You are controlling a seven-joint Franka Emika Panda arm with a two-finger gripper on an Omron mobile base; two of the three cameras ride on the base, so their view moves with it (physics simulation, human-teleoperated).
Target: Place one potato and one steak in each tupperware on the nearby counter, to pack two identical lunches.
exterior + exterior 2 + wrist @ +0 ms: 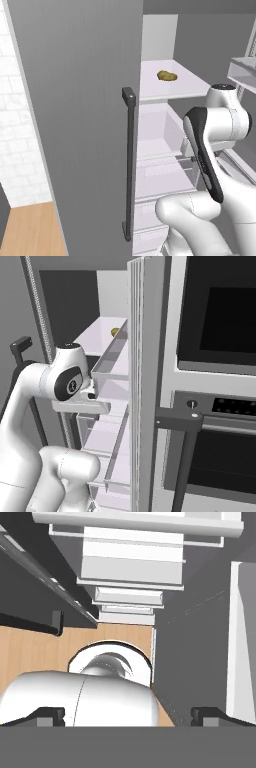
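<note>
Matt grey door, white shelves, wood-grain floor

The fridge door (80, 125) is a flat, matt grey panel, smooth and unmarked; the bar handle (129, 165) on its edge looks like dark matt plastic or coated metal. Just inside that door, the shelves (170, 87) are smooth white, faintly translucent like plastic, and a potato (167, 76) with a dull, mottled brown skin lies on the upper one. Below the door the floor (32, 232) shows light wood grain with a satin finish.

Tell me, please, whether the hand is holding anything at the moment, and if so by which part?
Nothing is held: the hand is open with its fingertips wide apart, and the potato lies on the fridge shelf.
</note>
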